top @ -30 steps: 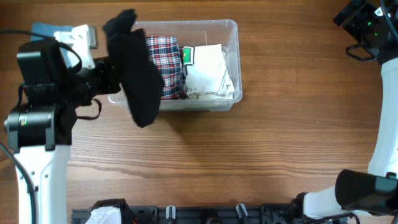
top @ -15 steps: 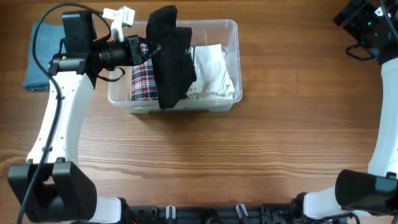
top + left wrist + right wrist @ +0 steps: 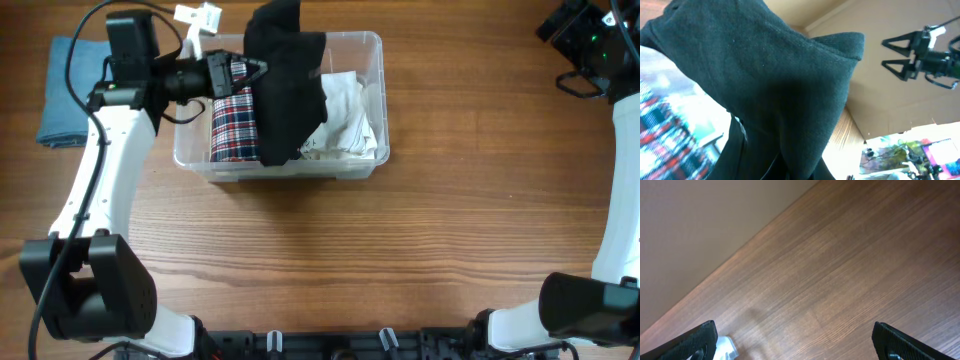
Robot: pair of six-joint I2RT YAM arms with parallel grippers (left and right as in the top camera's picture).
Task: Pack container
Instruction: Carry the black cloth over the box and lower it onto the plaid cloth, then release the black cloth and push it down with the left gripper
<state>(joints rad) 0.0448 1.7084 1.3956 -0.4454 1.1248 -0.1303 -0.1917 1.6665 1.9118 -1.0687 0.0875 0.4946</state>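
Left tool (image 3: 248, 72): clamped on a black garment (image 3: 285, 95), which hangs over the middle of the container (image 3: 372, 60), slightly further right than half a second ago.
Container: far-centre of the table (image 3: 400, 240); plaid garment (image 3: 232, 125) at its left end, now more exposed; white garment (image 3: 345, 115) at right.
Blue cloth (image 3: 62, 95): far left, unmoved.
Right tool (image 3: 795, 342): jaws wide, holding nothing.

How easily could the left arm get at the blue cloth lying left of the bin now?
Probably not yet: the left gripper is shut on the black garment over the bin, so it has no free jaws. The blue cloth lies bare on the table, close beside that arm.
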